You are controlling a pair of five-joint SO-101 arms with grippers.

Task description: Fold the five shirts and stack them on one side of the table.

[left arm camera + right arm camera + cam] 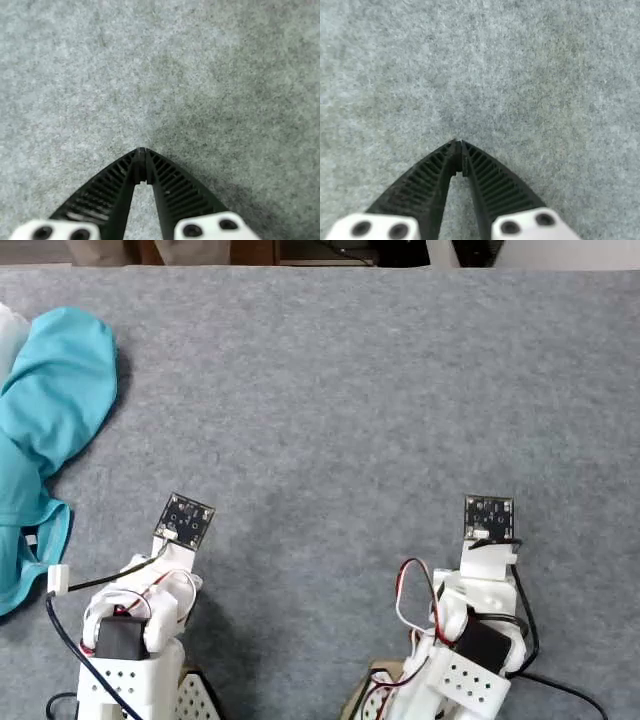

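- Closest in its wrist view, the left gripper (140, 150) has its black ribbed jaws shut tip to tip on nothing, aimed at bare grey felt.
- Right gripper (458, 142) looks the same: tips together, empty, over the felt-covered table (360, 390).
- At the bottom of the high view, one arm (135, 635) sits lower left and a second arm (475, 640) lower right. Both are apart from the cloth.
- Teal shirt (50, 410) lies against the left edge of the high view, from upper left to middle left. It is rumpled, unfolded and partly cut off by the frame.
- Pale cloth (8, 335) peeks in beside it; I cannot tell whether it is another shirt.
- Judged step: a fresh pick-up, with no shirt held or spread and no stack in sight.
- Next move calls for open jaws, a reach to the left edge, then dragging the limp shirt to the middle to flatten it.
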